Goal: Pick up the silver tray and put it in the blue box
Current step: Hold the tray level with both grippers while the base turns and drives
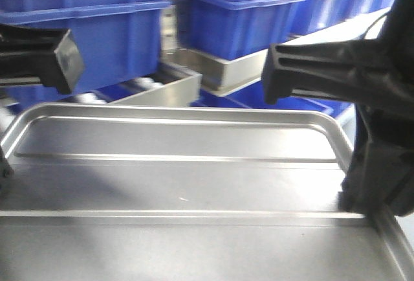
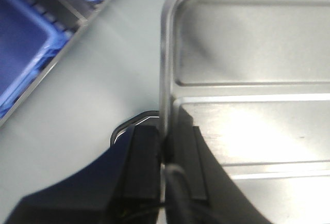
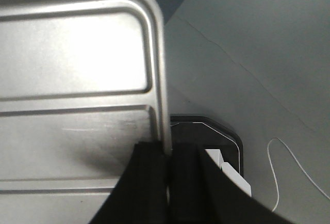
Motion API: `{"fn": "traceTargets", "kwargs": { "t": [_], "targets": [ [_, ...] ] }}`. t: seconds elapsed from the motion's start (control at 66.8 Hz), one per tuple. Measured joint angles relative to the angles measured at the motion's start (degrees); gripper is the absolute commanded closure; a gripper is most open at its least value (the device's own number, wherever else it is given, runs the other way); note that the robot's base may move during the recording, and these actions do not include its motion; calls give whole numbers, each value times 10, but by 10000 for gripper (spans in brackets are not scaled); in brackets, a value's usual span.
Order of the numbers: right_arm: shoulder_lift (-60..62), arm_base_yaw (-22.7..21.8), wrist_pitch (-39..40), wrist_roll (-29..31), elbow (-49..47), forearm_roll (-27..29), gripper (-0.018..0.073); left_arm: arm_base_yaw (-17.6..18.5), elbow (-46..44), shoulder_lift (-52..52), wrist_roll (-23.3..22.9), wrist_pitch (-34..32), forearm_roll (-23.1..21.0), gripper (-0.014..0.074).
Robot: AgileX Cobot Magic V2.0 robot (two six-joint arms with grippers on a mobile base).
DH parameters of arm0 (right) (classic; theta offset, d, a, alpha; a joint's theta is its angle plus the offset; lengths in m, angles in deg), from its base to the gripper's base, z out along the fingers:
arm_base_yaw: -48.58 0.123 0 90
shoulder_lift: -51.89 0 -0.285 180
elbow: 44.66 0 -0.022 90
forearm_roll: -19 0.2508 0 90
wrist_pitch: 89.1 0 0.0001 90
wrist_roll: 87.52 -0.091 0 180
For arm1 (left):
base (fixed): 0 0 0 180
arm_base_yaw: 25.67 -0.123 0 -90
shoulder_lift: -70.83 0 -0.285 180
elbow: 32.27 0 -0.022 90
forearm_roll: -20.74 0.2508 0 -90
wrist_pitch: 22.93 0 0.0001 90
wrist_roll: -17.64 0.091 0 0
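Left gripper (image 2: 165, 132), right gripper (image 3: 167, 150) astride silver tray (image 1: 181, 184)

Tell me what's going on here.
Both arms are holding the tray at opposite ends. The left gripper is shut on its left rim and the right gripper on its right rim, each pinching the rim between its fingers. The tray is not in a blue box yet; blue boxes stand further ahead, beyond the tray's far edge.
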Motion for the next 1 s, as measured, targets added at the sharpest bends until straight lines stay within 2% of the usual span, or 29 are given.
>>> {"fn": "traceTargets", "kwargs": {
  "t": [1.003],
  "targets": [
    [0, 0, 0, 0, 0, 0, 508, 0, 0, 0, 0, 0, 0, 607]
  ]
}}
